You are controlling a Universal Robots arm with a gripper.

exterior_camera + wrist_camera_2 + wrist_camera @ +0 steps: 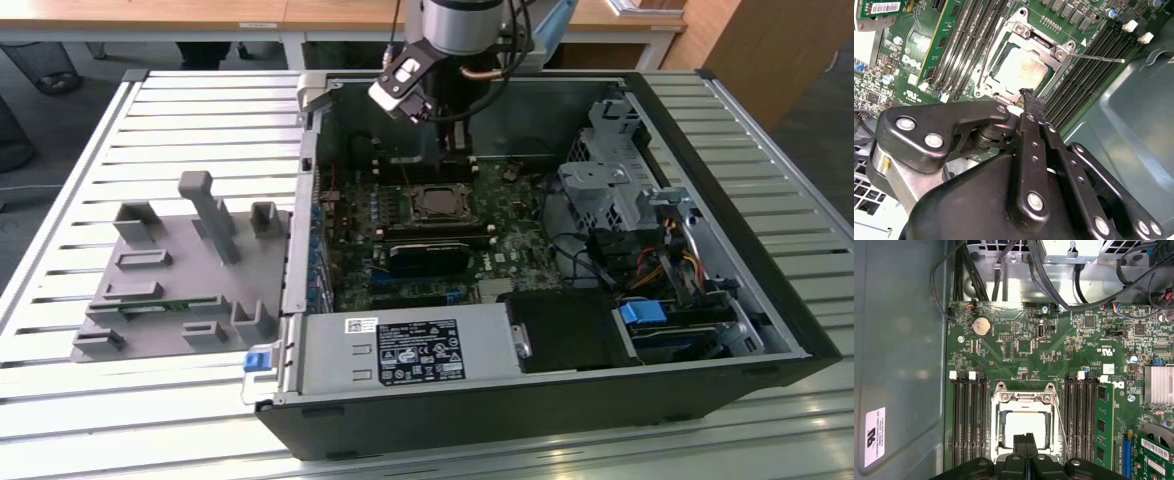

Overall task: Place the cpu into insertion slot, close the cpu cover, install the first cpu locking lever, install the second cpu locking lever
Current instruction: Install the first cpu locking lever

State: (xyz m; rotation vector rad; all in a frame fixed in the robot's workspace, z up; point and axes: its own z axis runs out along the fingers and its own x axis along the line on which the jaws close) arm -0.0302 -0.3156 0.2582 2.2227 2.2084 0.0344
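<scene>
The arm [461,22] ends in a silver-grey cylindrical wrist with a coppery ring beneath it. Black cables [514,45] loop down on the exterior view's right, and a small white-and-black camera box [404,85] is bracketed on the exterior view's left. In the second wrist view the gripper [1027,100] is matte black. It has broad rounded linkage bars [944,127] with bright round silver screw heads [1035,201] at the pivots, a smooth black base [889,175], and slim flat fingers [1030,142] with rough-edged black tips.
</scene>
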